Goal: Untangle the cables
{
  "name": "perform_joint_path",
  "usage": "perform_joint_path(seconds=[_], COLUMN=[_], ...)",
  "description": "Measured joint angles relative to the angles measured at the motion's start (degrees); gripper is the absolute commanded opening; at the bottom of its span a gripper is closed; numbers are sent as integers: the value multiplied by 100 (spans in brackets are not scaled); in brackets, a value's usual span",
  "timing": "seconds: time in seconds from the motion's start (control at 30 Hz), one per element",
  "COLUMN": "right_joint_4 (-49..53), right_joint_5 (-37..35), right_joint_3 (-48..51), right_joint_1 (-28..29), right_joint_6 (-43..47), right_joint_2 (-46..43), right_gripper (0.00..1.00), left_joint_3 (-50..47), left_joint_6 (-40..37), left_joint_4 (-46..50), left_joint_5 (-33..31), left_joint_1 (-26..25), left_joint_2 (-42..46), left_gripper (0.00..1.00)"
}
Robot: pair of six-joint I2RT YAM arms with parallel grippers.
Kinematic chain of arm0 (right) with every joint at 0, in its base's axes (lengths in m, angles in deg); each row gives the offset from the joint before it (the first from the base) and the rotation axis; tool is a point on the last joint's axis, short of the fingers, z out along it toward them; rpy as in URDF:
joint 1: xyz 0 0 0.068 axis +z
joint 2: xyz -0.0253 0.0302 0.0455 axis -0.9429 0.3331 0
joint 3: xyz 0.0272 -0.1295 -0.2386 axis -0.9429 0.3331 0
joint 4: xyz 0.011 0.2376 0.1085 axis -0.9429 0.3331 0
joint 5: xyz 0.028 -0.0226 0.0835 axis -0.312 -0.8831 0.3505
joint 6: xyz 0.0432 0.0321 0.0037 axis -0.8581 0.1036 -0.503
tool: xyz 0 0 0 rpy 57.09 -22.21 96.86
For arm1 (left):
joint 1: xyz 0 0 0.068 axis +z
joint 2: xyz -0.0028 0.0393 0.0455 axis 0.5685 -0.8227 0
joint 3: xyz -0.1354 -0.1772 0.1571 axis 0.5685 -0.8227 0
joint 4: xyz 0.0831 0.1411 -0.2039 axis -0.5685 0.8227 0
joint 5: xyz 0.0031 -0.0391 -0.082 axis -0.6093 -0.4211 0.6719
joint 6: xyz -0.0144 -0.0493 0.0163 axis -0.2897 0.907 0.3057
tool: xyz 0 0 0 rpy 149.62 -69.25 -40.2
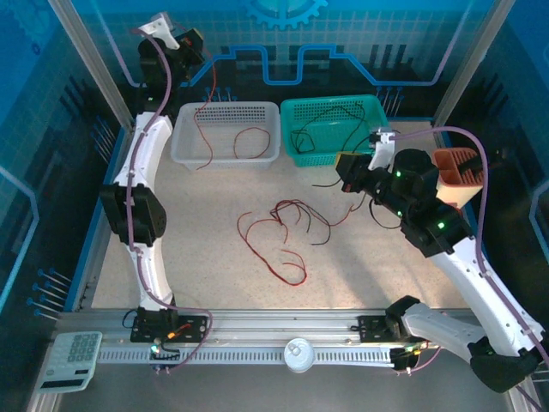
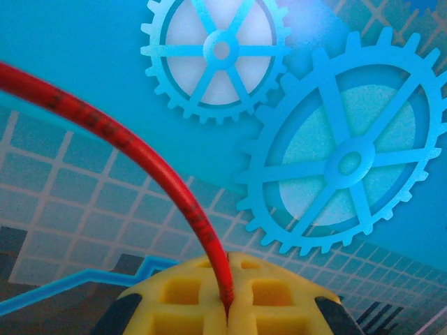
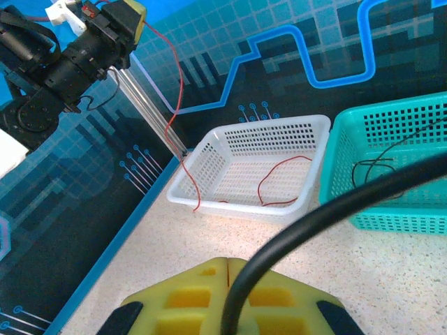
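**Inspection: left gripper (image 2: pixel 228 279) and right gripper (image 3: pixel 227 279) each clamped on 1 cable**

Left arm: the left gripper stands high at the far-left corner of the cell, close to the blue back wall (image 2: pixel 84 77) with its gear graphics. Its 2 yellow pads are pressed together on a red cable (image 2: pixel 140 150), which enters the seam between them. In the right wrist view this strand hangs from the gripper down to the near-left corner of the white basket (image 3: pixel 272 124). Whether its lower end lies inside or outside the basket wall cannot be told.

Right arm: the right gripper sits high over the table (image 1: pixel 197 257), just in front of the teal basket (image 1: pixel 371 103). Its pads are closed on a black cable (image 3: pixel 335 209), which rises out of the seam and sweeps right across the front of that basket.

Baskets: the 2 stand side by side at the far edge of the table, white on the left and teal on the right. The white basket holds 1 loose red cable (image 1: pixel 250 142). The teal basket holds thin black cables (image 1: pixel 322 129).

Table: a tangle (image 1: pixel 283 227) of red and black strands lies on the middle of the table between the 2 arms, apart from both baskets. Its largest red loop is on the near side.

Periphery: a calculator (image 1: pixel 73 356) rests at the near-left corner, beside the rail.
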Motion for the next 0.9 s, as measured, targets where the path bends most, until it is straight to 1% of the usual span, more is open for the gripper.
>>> perform_joint_path(seconds=[0.07, 0.3, 0.4, 0.53, 0.6, 0.67, 0.77, 0.8, 0.9], right_joint_4=[-4, -2, -2, -4, -9, -44, -96, -109, -205], right_joint_5=[46, 98, 98, 107, 127, 168, 260, 280, 365], right_joint_3=[-42, -50, -50, -50, -50, -50, -118, -195, -514], right_joint_1=[-2, -2, -2, -20, -52, -92, -155, -164, -186], right_joint_6=[-2, -2, 0, 0, 0, 0, 0, 2, 33], right_joint_2=[79, 208, 216, 247, 297, 367, 557, 654, 975], right_gripper=[0, 0, 0, 0, 0, 0, 0, 0, 0], left_joint_3=[356, 2107, 2393, 2409, 2109, 1515, 459, 107, -745], left_joint_6=[31, 192, 295, 393, 393, 393, 391, 389, 389], left_joint_4=[28, 116, 26, -35, -184, -372, -551, -562, -535], left_joint_5=[7, 20, 17, 33, 72, 109, 153, 173, 271], left_joint_1=[0, 0, 0, 0, 0, 0, 0, 0, 0], left_joint_2=[-197, -881, -920, -938, -918, -826, -763, -763, -763], left_gripper=[0, 0, 0, 0, 0, 0, 6, 10, 16])
